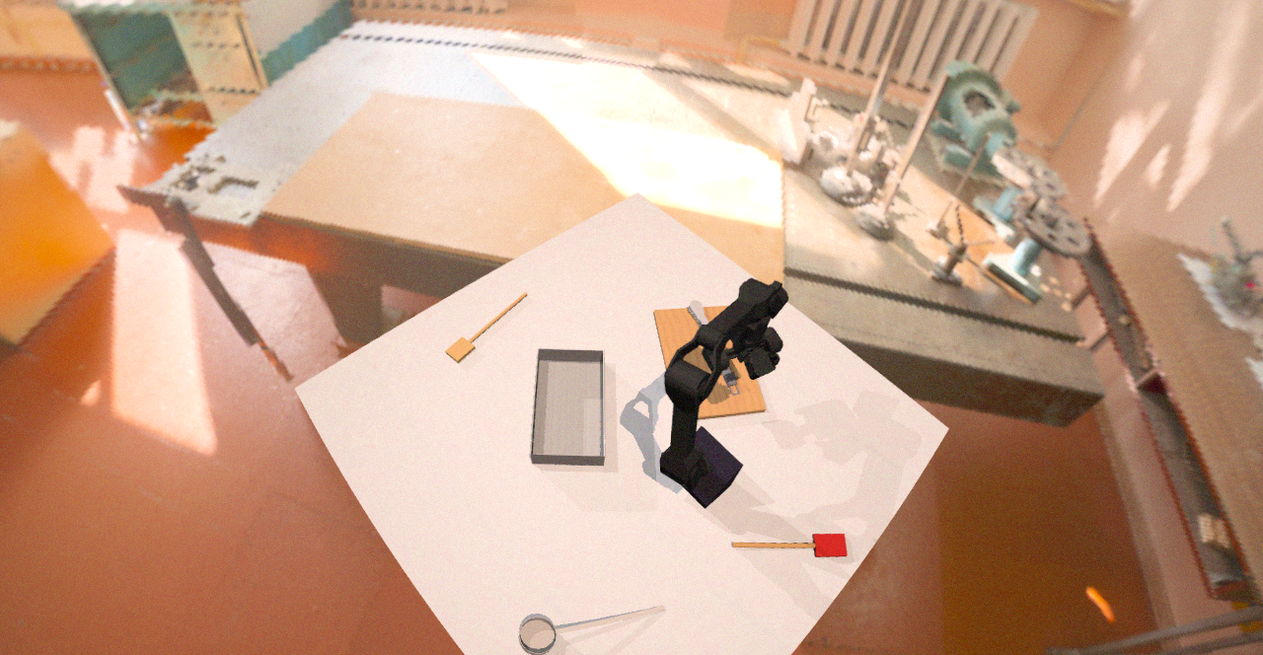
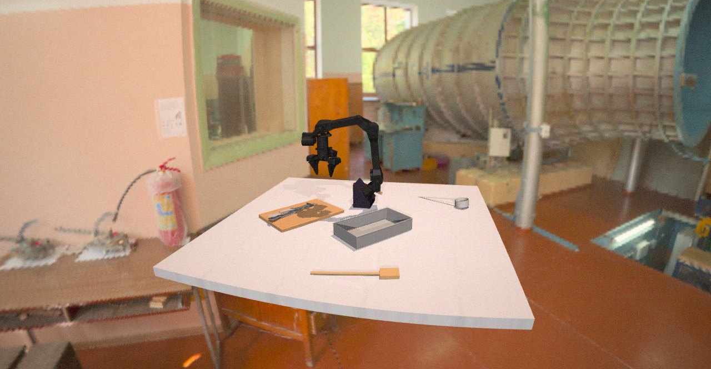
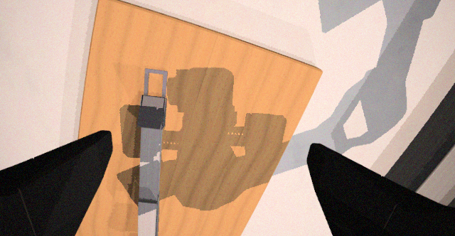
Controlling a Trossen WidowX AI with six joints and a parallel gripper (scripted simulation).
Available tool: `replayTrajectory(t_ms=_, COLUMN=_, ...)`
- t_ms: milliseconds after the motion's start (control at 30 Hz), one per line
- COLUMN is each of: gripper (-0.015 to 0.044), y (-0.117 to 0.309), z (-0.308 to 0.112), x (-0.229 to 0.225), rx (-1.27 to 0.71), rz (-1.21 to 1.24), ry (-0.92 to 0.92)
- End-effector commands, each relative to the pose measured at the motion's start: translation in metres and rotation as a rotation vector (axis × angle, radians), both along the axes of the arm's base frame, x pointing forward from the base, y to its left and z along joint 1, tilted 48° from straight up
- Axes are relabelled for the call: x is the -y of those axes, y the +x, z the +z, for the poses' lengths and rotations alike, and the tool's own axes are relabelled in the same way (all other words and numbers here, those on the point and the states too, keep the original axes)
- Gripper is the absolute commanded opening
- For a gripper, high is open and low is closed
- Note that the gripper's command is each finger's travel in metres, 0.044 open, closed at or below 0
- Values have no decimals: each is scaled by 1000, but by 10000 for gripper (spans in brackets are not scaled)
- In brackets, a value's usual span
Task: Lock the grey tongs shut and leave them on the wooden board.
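The grey tongs lie along the wooden board. Their arms look close together in a narrow strip. A small loop sticks out at one end in the wrist view. That view cuts off the other end, and the arm covers their middle in the top view. Whether the lock is engaged cannot be seen. My gripper is wide open and empty, pointing down well above the board. The tongs lie below, nearer the left finger in the wrist view. The roasting tin stands beside the board and looks empty.
A wooden paddle lies beyond the tin. A red-headed paddle lies on the other side of the arm's base. A round metal pan with a long handle lies farther along the table.
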State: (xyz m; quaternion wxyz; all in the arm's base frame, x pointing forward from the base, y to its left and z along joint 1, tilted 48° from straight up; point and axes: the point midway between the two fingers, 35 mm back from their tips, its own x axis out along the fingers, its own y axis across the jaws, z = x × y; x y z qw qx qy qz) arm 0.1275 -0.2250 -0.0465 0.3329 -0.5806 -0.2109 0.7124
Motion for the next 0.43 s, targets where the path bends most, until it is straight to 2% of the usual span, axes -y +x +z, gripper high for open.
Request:
replayTrajectory(t_ms=0, gripper=440, y=4, z=20, x=21, rx=6, rz=2, ry=-15)
replayTrajectory(t_ms=400, gripper=440, y=4, z=22, x=22, rx=6, rz=2, ry=-16)
